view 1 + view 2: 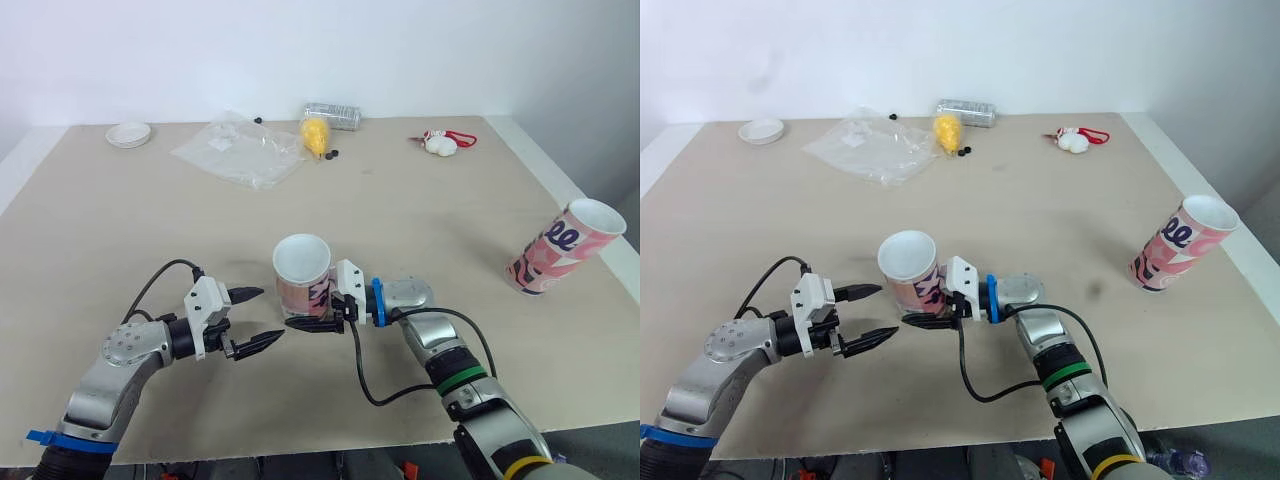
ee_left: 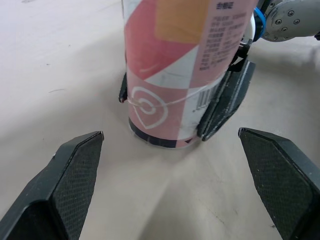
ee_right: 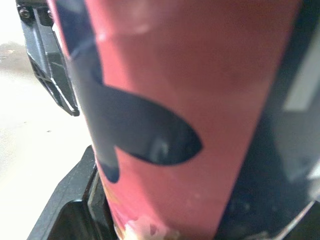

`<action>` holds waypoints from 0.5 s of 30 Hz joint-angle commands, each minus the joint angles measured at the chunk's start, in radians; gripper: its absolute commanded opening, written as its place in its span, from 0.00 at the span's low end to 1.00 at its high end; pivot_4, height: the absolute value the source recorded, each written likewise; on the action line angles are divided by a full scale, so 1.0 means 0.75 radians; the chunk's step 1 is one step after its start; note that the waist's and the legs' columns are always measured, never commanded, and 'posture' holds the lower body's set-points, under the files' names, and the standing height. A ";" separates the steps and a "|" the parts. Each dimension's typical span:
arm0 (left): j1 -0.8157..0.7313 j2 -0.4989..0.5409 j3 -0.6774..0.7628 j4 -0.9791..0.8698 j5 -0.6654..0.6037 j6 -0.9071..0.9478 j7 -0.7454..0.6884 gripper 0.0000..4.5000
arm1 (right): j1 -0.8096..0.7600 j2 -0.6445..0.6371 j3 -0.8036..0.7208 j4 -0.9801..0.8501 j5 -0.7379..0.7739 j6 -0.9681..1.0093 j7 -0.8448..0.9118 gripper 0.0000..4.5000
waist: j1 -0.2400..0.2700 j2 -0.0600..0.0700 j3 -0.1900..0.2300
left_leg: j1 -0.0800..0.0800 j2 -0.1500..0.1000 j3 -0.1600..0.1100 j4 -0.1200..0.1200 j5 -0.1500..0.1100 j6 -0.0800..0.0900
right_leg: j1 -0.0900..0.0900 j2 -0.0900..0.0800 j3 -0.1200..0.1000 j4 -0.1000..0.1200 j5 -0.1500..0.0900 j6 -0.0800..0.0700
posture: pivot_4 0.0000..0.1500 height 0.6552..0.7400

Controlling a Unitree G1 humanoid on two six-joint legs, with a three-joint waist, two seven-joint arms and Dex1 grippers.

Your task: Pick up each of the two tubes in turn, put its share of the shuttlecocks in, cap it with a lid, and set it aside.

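Note:
A pink patterned tube (image 1: 303,272) with a white inside stands upright and open-topped at the table's middle front. My right gripper (image 1: 306,314) is shut on its lower part, one finger on each side, as the left wrist view shows (image 2: 225,102). My left gripper (image 1: 271,314) is open just left of the tube, apart from it, fingertips pointing at its base. A second pink tube (image 1: 562,248) stands upright near the right edge. A yellow shuttlecock (image 1: 316,135) and a white one (image 1: 438,144) lie at the back. A white lid (image 1: 129,134) rests at the back left.
A crumpled clear plastic bag (image 1: 238,148) lies at the back centre-left, with a clear cylinder (image 1: 333,115) on its side behind the yellow shuttlecock. Small black bits (image 1: 332,155) lie beside it. The table's right edge runs close to the second tube.

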 commanded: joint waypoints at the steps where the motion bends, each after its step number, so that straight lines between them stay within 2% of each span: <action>1: -0.022 0.001 -0.007 0.003 0.009 -0.034 -0.009 1.00 | 0.043 -0.028 -0.025 -0.122 0.034 0.037 -0.017 0.72 | 0.000 0.000 0.000 | 0.000 0.000 0.000 0.000 0.000 0.000 | 0.000 0.000 0.000 0.000 0.000 0.000 | 1.00 1.00; 6: -0.050 0.002 -0.019 0.019 0.018 -0.039 -0.023 1.00 | 0.153 -0.079 -0.135 -0.321 0.108 0.185 -0.154 0.72 | 0.002 0.000 0.000 | 0.000 0.000 0.000 0.000 0.000 0.000 | 0.000 0.000 0.000 0.000 0.000 0.000 | 1.00 1.00; 11: -0.075 0.001 -0.038 0.019 0.017 -0.027 -0.042 1.00 | 0.293 -0.118 -0.382 -0.543 0.149 0.393 -0.508 0.72 | 0.006 0.000 0.000 | -0.001 -0.001 0.000 0.000 0.000 0.000 | 0.000 -0.001 0.000 0.000 0.000 0.001 | 1.00 1.00; 15: -0.087 0.007 -0.068 0.026 0.013 -0.019 -0.074 1.00 | 0.409 -0.104 -0.572 -0.614 0.058 0.511 -0.901 0.72 | 0.005 0.000 0.000 | -0.001 -0.001 0.000 0.000 0.000 0.000 | -0.001 0.000 0.000 0.000 -0.001 0.000 | 1.00 1.00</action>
